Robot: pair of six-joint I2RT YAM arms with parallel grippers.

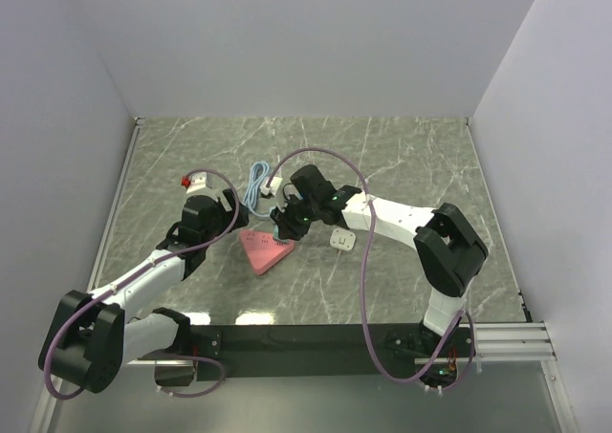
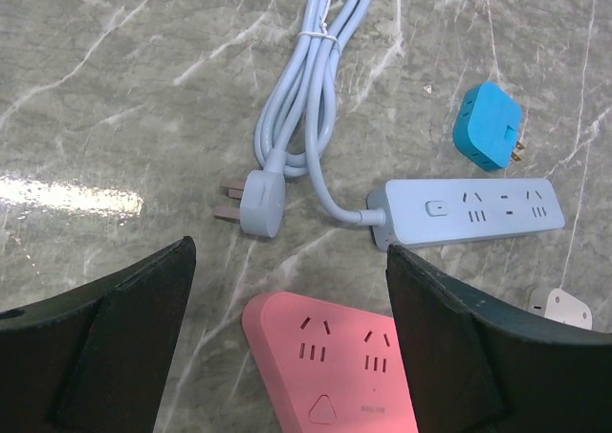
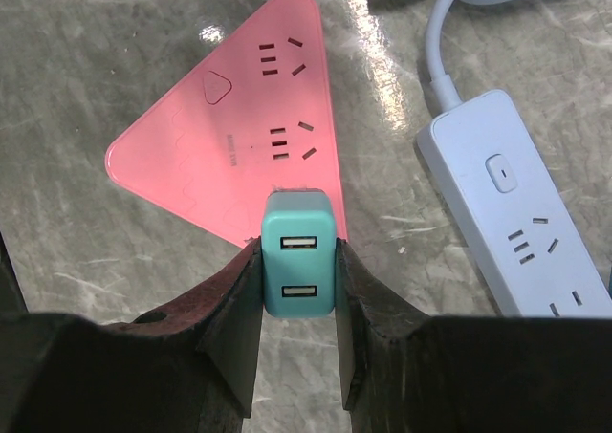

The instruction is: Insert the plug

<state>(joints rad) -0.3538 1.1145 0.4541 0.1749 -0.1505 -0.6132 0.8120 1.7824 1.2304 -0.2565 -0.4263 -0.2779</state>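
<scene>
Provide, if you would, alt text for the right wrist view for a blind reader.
The right pincer grips a teal USB charger, its two ports facing the camera, at the edge of a pink triangular power strip. A pale blue power strip lies to the right on the table.

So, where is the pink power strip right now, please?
The pink power strip lies left of centre in the top view, close by the right gripper, with a white adapter to its right.

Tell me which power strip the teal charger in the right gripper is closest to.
The pink triangular strip: the teal charger in the right gripper sits at its edge. The pale blue rectangular strip, with a cable, lies off to one side.
</scene>
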